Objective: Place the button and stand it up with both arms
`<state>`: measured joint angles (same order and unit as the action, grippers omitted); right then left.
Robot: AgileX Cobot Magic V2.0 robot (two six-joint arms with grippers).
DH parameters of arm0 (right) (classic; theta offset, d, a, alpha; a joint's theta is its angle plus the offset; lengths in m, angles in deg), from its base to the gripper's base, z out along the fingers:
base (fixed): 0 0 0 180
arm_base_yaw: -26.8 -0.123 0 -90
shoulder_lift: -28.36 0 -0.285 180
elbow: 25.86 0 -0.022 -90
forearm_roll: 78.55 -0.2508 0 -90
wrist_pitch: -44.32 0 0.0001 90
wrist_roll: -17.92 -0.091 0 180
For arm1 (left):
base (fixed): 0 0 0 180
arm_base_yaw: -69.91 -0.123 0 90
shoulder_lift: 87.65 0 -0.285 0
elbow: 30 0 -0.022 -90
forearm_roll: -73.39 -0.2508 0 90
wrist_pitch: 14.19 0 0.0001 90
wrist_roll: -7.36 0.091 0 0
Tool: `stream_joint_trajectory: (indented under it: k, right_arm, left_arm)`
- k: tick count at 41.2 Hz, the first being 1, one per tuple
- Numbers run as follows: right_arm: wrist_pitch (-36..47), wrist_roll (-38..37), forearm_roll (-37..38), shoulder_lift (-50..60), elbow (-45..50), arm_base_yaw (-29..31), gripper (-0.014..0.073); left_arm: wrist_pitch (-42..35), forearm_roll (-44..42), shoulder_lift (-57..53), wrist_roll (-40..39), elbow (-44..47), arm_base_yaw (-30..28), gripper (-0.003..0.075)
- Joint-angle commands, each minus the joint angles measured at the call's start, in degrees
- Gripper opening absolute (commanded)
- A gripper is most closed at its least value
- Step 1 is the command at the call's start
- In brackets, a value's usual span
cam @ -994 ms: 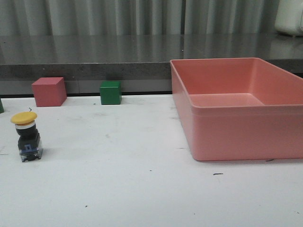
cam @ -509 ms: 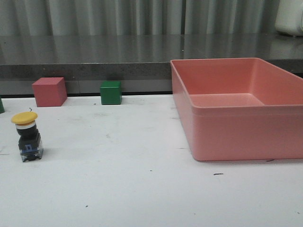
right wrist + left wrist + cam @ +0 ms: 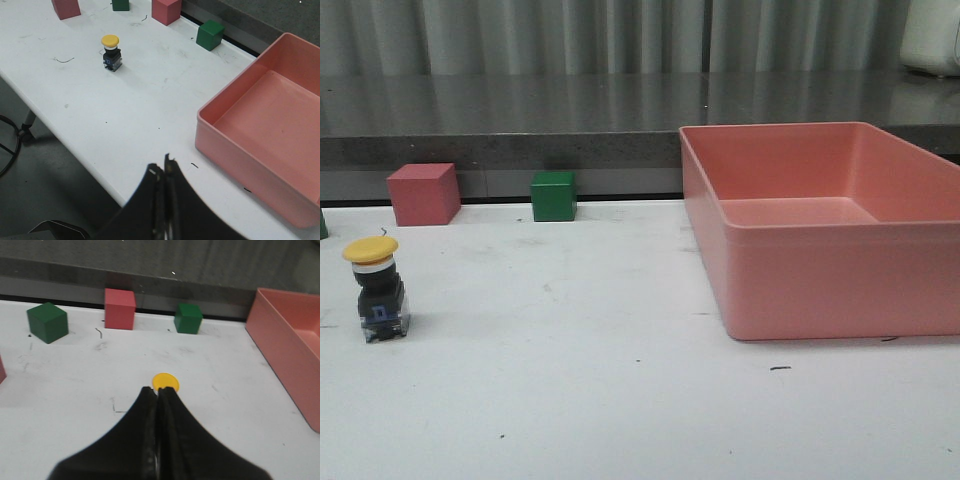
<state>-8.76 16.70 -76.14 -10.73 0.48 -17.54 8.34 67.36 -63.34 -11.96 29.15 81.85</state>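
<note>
Already the button (image 3: 376, 288) is standing upright on the bench (image 3: 620, 400), left of the pink bin (image 3: 820, 270).
Both grippers, left (image 3: 159, 405) and right (image 3: 164, 177), are sitting pressed together, holding nothing; the button is looking light, rigid and top-heavy, best pinched across its blocky black body.

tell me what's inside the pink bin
Nothing shows inside the pink bin: the right wrist view shows a bare floor. In the front view the near wall hides the front strip of the floor, and the right wrist view cuts off the far corner.
</note>
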Motion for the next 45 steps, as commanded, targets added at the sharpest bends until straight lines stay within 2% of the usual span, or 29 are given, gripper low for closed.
stream_joint_trajectory:
  k: [1,8,20,34,40,45]
  right_arm:
    - [4.21,0.57,0.82,-0.27,-1.2,0.14,-0.0068]
    - [4.21,0.57,0.82,-0.27,-1.2,0.14,-0.0068]
    - [4.2,0.57,0.82,-0.27,-1.2,0.14,-0.0068]
    - [4.07,0.57,0.82,-0.27,-1.2,0.14,-0.0068]
    - [4.07,0.57,0.82,-0.27,-1.2,0.14,-0.0068]
    - [4.07,0.57,0.82,-0.27,-1.2,0.14,-0.0068]
  left_arm:
    - [-8.84,3.96,-6.21,0.0,4.92,-4.84,-0.002]
    - [-10.37,6.03,-14.15,0.0,12.16,-9.93,-0.002]
    - [-20.48,4.52,-18.09,0.38,19.56,-9.48,-0.002]
    - [-20.37,1.92,-18.09,0.52,19.44,-9.4,-0.002]
    - [-26.49,1.66,-18.09,8.57,19.44,-9.4,-0.002]
    - [-27.92,2.89,-18.09,9.61,19.44,-9.4,-0.002]
